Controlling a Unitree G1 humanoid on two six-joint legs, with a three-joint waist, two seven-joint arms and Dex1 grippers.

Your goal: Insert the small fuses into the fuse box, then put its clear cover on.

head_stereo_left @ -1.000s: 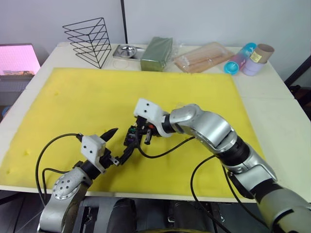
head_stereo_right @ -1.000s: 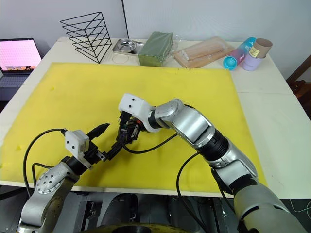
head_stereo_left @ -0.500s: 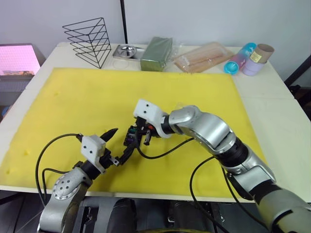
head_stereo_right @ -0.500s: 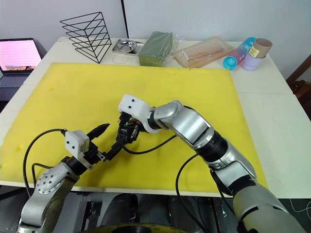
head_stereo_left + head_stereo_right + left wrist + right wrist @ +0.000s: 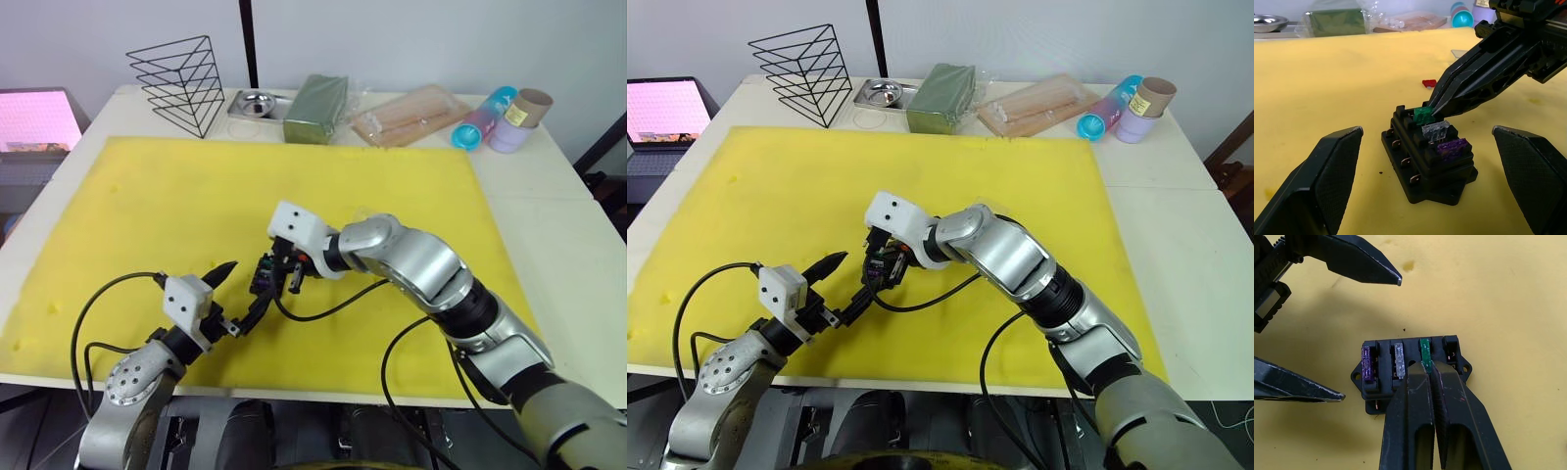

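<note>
Now the right gripper [image 5: 1426, 366] pinches the green fuse [image 5: 1423, 116] in the box [image 5: 1427, 161]; the left gripper [image 5: 1427, 147] gapes around it, with a red fuse [image 5: 1428, 83] lying behind.

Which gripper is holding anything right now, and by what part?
The right gripper pinches the green fuse by its top edge, in the fuse box. The left gripper holds nothing.

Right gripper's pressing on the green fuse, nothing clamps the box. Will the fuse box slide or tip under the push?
Tipping looks unlikely: the fuse box is squat, with a wider base flange flat on the yellow foam. It's small plastic, probably light, so a sideways push could slide it. The left gripper stands open around it, not touching, so it adds no bracing.
</note>
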